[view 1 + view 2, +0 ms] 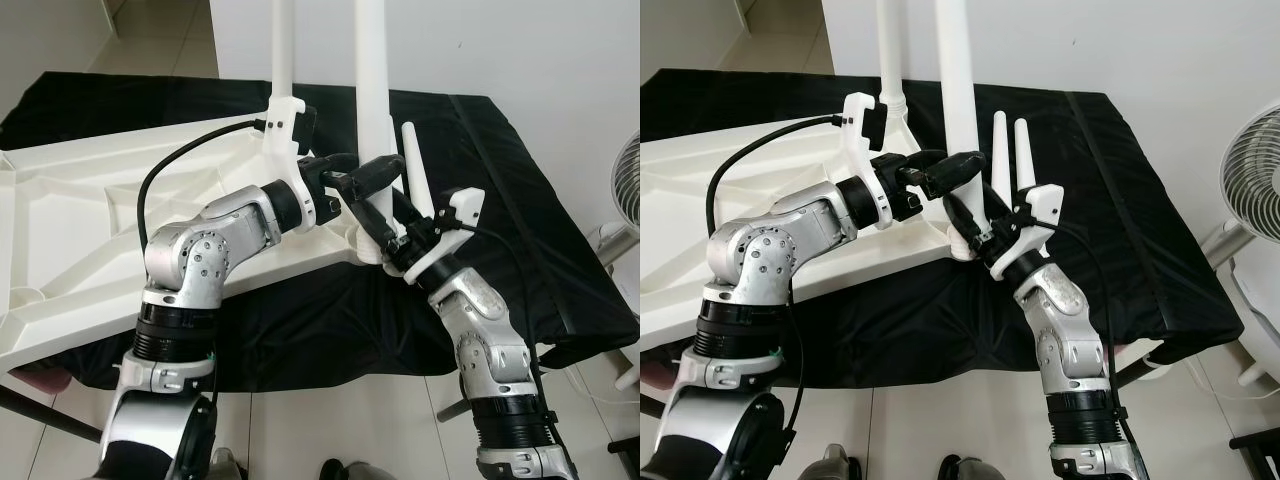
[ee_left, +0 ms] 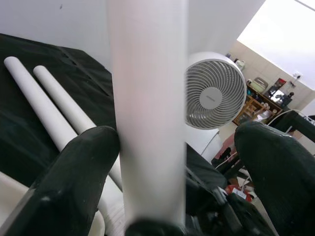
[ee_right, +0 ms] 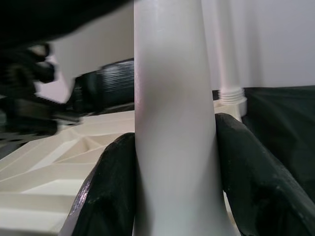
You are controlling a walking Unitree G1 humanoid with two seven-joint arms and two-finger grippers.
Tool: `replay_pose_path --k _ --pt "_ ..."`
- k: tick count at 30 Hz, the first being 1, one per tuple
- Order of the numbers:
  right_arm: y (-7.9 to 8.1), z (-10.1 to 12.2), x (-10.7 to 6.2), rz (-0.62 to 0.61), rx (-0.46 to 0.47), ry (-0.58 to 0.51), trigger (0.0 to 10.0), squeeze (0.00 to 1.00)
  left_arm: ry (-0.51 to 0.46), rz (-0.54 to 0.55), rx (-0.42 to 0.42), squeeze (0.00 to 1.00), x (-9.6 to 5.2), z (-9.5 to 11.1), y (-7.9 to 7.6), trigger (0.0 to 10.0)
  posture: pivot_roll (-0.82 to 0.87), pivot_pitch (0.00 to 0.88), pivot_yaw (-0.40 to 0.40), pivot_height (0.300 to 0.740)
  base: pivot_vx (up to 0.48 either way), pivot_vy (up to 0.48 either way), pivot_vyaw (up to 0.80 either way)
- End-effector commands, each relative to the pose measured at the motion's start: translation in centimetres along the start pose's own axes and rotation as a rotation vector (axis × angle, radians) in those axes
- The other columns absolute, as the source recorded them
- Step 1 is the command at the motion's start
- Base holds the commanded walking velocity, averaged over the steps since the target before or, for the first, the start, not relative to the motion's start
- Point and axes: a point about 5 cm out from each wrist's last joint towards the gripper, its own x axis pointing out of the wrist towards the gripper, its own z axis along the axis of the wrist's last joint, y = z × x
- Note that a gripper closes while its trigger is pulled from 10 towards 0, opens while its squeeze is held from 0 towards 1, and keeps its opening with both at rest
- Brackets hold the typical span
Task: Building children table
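The white table top point(image 1: 90, 190) lies upside down on a black cloth point(image 1: 500, 200). Two white legs stand upright in its corners, a far one point(image 1: 283, 50) and a near one point(image 1: 372, 80). My right gripper point(image 1: 372, 228) is shut on the near leg point(image 3: 172, 98) just above its socket, with both fingers pressed to it. A little higher, my left gripper point(image 1: 372, 175) straddles the same leg point(image 2: 147, 98) and is open. One of its fingers point(image 2: 78, 172) touches the leg and the other point(image 2: 280, 167) stands well off it. Two loose legs point(image 1: 997, 150) point(image 1: 1021, 155) lie on the cloth just behind.
A white standing fan point(image 1: 1265, 170) is on the floor to the right of the cloth-covered surface. The surface's front edge runs beneath my arms. A white wall rises behind the far edge.
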Motion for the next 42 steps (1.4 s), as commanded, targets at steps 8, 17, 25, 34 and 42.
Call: replay_pose_path --k 8,17,25,34,42 --pt "1.3 0.0 -0.7 0.091 -0.032 0.015 10.0 0.00 0.006 -0.096 0.008 0.00 0.9 1.2 0.2 10.0 0.02 0.091 -0.036 0.740 0.000 0.000 0.00" --pt "1.5 -0.4 -1.5 0.083 -0.044 0.041 10.0 0.00 -0.025 -0.075 0.045 0.00 0.8 3.7 1.0 10.0 0.02 0.096 -0.029 0.740 0.000 0.000 0.00" --pt "1.7 -0.6 -1.9 0.088 -0.046 0.053 10.0 0.00 -0.030 -0.070 0.031 0.00 0.8 4.3 0.9 4.4 0.02 0.108 -0.027 0.740 0.000 0.000 0.00" --pt "1.8 -0.6 -2.0 0.102 -0.058 0.066 10.0 0.00 -0.016 -0.107 0.027 0.00 1.0 3.7 0.2 0.0 0.02 0.122 -0.030 0.740 0.000 0.000 0.00" --pt "1.4 -0.5 -1.9 0.092 -0.047 0.082 10.0 0.00 -0.003 -0.099 0.075 0.00 0.9 4.5 0.1 10.0 0.03 0.120 -0.032 0.740 0.000 0.000 0.00"
